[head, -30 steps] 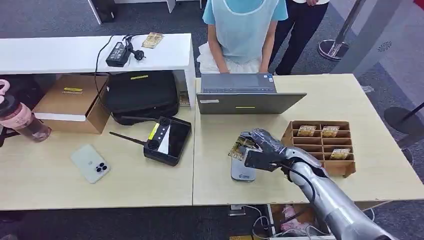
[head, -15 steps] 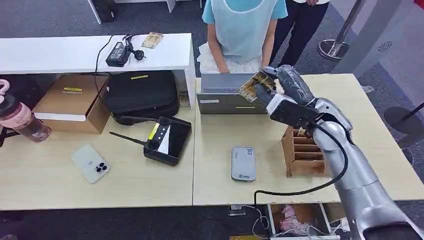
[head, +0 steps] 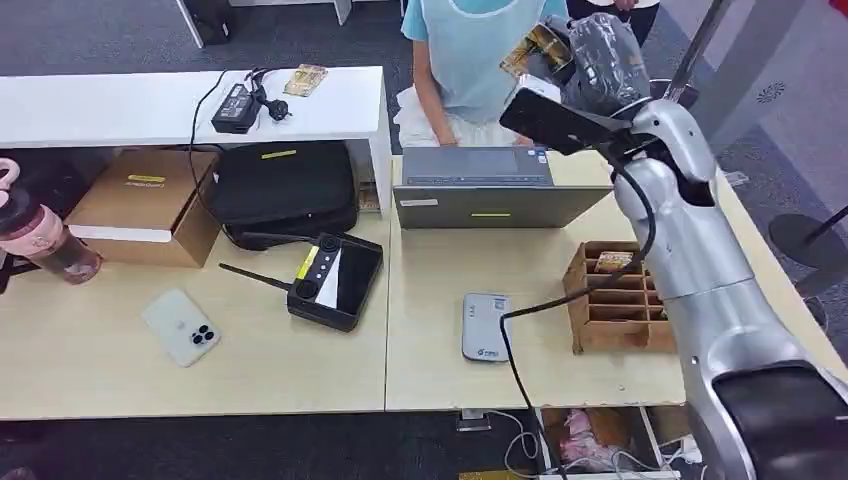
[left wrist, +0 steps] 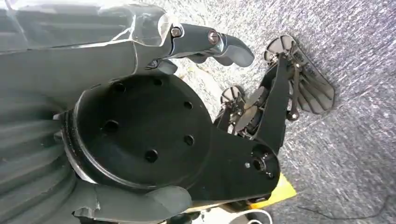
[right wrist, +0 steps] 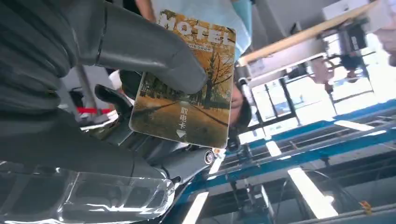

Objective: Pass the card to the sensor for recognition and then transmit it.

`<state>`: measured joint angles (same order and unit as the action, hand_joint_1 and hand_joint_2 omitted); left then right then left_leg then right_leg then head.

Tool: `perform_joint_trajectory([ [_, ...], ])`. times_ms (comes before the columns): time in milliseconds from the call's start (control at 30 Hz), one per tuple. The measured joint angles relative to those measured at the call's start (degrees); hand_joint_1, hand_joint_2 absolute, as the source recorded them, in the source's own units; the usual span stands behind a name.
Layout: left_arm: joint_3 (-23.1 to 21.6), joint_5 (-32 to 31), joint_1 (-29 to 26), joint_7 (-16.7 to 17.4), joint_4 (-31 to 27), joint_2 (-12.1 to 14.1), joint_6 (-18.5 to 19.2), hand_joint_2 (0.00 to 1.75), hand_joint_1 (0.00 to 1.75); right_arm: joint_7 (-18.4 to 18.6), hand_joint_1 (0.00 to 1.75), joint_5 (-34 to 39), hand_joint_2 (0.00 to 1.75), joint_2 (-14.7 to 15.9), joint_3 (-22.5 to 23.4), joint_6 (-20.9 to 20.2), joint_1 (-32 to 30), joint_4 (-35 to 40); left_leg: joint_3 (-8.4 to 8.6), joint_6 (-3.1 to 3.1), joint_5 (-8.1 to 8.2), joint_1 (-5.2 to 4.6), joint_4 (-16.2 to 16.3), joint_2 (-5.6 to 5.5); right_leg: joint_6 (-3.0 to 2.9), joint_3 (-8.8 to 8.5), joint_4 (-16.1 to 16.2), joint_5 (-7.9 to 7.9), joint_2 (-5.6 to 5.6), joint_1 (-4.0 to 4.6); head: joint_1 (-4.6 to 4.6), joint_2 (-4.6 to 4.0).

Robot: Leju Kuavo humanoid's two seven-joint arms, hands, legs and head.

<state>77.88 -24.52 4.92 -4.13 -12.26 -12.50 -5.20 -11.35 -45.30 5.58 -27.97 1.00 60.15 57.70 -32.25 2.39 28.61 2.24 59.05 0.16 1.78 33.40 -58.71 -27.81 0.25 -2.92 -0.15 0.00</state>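
My right hand (head: 600,52) is raised high over the far side of the table, in front of a person in a light blue top (head: 470,60). It pinches a brown hotel card (head: 535,46) that points toward that person. In the right wrist view the thick thumb (right wrist: 140,46) presses on the card (right wrist: 191,98), which reads HOTEL and shows autumn trees. The grey sensor (head: 487,327) lies flat on the table near the front edge, well below and apart from the hand. My left hand (left wrist: 205,39) hangs over grey carpet and holds nothing.
An open laptop (head: 480,190) stands between the sensor and the person. A brown card box (head: 620,320) with cards sits right of the sensor. To the left lie a black antenna device (head: 335,280), a phone (head: 180,327), a black bag (head: 283,190) and a pink bottle (head: 40,235).
My right hand has lifted the card off the sensor, swung up over the laptop and now holds it out high toward the person. The sensor lies uncovered.
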Motion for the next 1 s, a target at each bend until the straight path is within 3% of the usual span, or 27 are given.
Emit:
perform_joint_trajectory([
  [633, -2.80, -2.34, 0.27, 1.66, 0.00, 1.07, 0.75, 1.75, 0.00, 4.14, 1.75, -13.30, 1.75, -5.71, -0.64, 13.03, 12.12, -27.61, -0.01, 0.00, 0.00, 0.01, 0.00, -0.03, 0.00, 0.03, 0.00, 0.00, -0.01, 0.01, 0.00, 0.00],
  [1000, -3.35, -2.73, 0.44, 1.88, 0.00, 1.64, 0.96, 1.75, 0.00, 8.86, 1.75, -16.21, 1.75, -8.33, -0.61, 10.21, 14.42, -34.71, -0.01, 0.00, 0.00, 0.01, 0.00, -0.01, 0.00, 0.04, 0.00, 0.00, 0.00, 0.01, 0.00, 0.00],
])
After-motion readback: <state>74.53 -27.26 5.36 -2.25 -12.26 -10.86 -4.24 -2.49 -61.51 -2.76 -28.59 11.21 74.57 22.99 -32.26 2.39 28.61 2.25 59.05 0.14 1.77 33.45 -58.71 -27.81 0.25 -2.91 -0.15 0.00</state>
